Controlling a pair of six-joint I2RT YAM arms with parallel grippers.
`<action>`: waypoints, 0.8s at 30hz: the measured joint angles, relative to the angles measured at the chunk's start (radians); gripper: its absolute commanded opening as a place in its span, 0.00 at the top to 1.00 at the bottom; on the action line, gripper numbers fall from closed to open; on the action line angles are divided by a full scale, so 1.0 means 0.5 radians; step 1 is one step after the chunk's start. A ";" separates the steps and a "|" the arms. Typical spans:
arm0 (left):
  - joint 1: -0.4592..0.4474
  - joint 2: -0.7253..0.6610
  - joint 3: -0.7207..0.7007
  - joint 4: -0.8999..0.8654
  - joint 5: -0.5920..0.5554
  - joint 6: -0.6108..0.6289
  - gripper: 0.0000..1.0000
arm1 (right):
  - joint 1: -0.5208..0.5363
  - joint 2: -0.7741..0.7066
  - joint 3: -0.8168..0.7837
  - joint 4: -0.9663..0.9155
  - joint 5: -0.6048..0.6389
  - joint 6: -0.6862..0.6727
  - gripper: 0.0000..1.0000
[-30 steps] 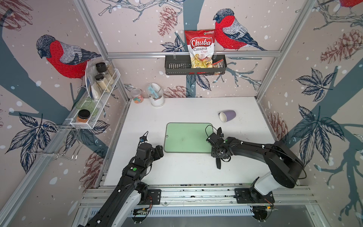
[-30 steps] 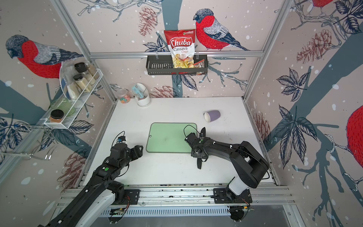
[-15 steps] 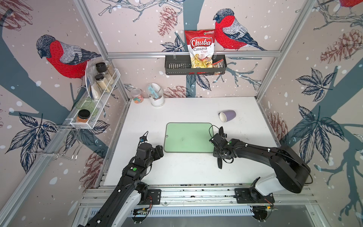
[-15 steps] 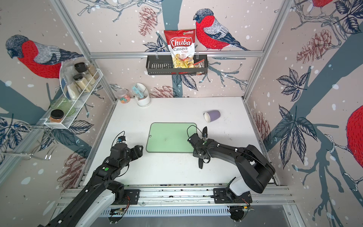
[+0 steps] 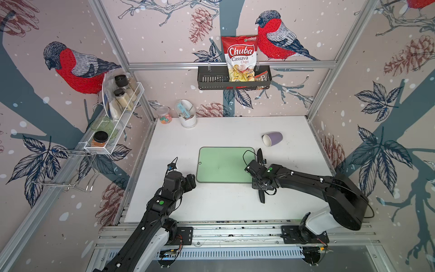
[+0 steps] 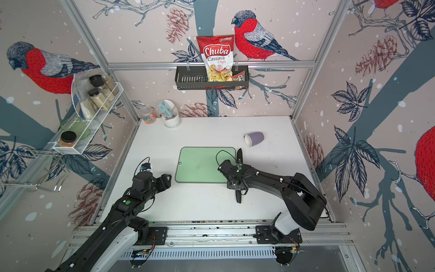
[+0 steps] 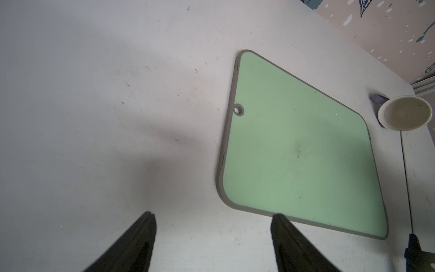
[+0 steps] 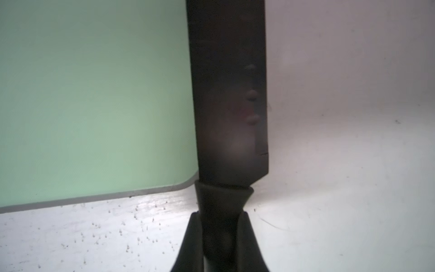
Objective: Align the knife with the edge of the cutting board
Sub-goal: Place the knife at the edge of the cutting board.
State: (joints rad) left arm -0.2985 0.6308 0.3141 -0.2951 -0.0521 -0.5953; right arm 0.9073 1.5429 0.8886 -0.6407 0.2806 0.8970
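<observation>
A white tabletop point(image 5: 211, 207) sits inside bird-papered walls. The left gripper point(image 7: 213, 215) hovers with its jaws apart, holding nothing. The flat pale-green, grey-rimmed cutting board point(image 5: 223, 164) lies mid-table. The all-black kitchen knife point(image 5: 259, 157) runs along the board's right short edge, its slim handle pinched tight in the right gripper point(image 8: 220, 216). The risk is that the blade overlaps the rim, so it could catch there and swivel askew or drag the board.

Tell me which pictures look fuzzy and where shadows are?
Right wrist view: the knife is fuzzy up close, as is the right gripper shut on its handle. Left wrist view: the cutting board is sharp; a soft shadow crosses the table. Both top views: sharp.
</observation>
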 measured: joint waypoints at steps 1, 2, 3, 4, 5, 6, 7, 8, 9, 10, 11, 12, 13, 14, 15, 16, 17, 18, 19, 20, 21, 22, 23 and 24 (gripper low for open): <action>0.000 0.004 0.001 0.000 0.000 0.001 0.21 | 0.018 0.035 0.034 0.000 0.005 -0.001 1.00; 0.000 0.009 0.001 0.000 0.000 0.001 0.21 | 0.033 0.066 0.063 0.002 0.005 -0.001 1.00; 0.000 0.012 0.001 0.000 0.000 0.001 0.21 | 0.046 0.098 0.092 0.005 0.006 -0.001 1.00; 0.000 0.013 0.001 0.000 0.000 0.001 0.21 | 0.058 0.127 0.116 0.009 0.005 -0.002 1.00; 0.000 0.014 0.001 0.001 -0.001 0.001 0.21 | 0.069 0.155 0.140 0.008 0.005 -0.002 1.00; 0.000 0.016 0.001 0.001 -0.001 0.001 0.21 | 0.079 0.176 0.158 0.008 0.005 -0.002 1.00; 0.000 0.019 0.001 0.001 -0.001 0.001 0.21 | 0.089 0.195 0.174 0.009 0.005 -0.002 1.00; 0.000 0.022 0.001 0.001 -0.001 0.001 0.21 | 0.098 0.212 0.186 0.009 0.005 -0.002 1.00; 0.000 0.024 0.001 0.001 -0.001 0.001 0.21 | 0.108 0.228 0.198 0.010 0.003 -0.002 1.00; 0.000 0.024 0.001 0.001 -0.001 0.001 0.21 | 0.111 0.240 0.206 0.011 0.002 -0.002 1.00; 0.000 0.024 0.001 0.001 -0.001 0.001 0.21 | 0.117 0.249 0.213 0.010 0.001 -0.002 1.00; 0.000 0.025 0.001 0.002 -0.001 0.001 0.21 | 0.120 0.254 0.217 0.010 0.001 -0.002 1.00; 0.000 0.029 0.001 0.002 -0.001 0.001 0.21 | 0.122 0.256 0.221 0.011 -0.002 -0.002 1.00; 0.000 0.032 0.001 0.002 -0.001 0.001 0.21 | 0.123 0.257 0.224 0.011 -0.005 -0.002 1.00; 0.000 0.034 0.001 0.002 -0.001 0.001 0.21 | 0.125 0.258 0.224 0.012 -0.005 -0.002 1.00; 0.000 0.034 0.001 0.002 -0.001 0.001 0.21 | 0.125 0.258 0.224 0.011 -0.006 -0.002 1.00; 0.000 0.034 0.001 0.002 -0.001 0.001 0.21 | 0.126 0.258 0.223 0.011 -0.008 -0.002 0.99; 0.000 0.035 0.001 0.002 -0.001 0.001 0.21 | 0.126 0.258 0.221 0.011 -0.010 -0.002 0.99; 0.000 0.035 0.001 0.002 -0.001 0.001 0.21 | 0.126 0.258 0.217 0.015 -0.011 -0.002 0.99; 0.000 0.035 0.001 0.002 -0.001 0.001 0.21 | 0.126 0.258 0.211 0.016 -0.013 -0.002 0.99; 0.000 0.035 0.001 0.002 -0.001 0.001 0.21 | 0.126 0.257 0.204 0.015 -0.016 -0.001 0.99; 0.000 0.037 0.001 0.002 -0.001 0.001 0.21 | 0.126 0.257 0.198 0.017 -0.023 -0.001 0.99; 0.000 0.037 0.001 0.002 -0.001 0.001 0.21 | 0.126 0.257 0.192 0.017 -0.031 -0.001 0.99; 0.000 0.037 0.001 0.002 -0.001 0.001 0.21 | 0.126 0.257 0.186 0.018 -0.040 0.000 0.99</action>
State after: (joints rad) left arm -0.2985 0.6491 0.3145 -0.2939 -0.0525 -0.5949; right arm 0.9703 1.6714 0.9817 -0.6315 0.2607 0.8970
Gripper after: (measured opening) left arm 0.789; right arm 0.119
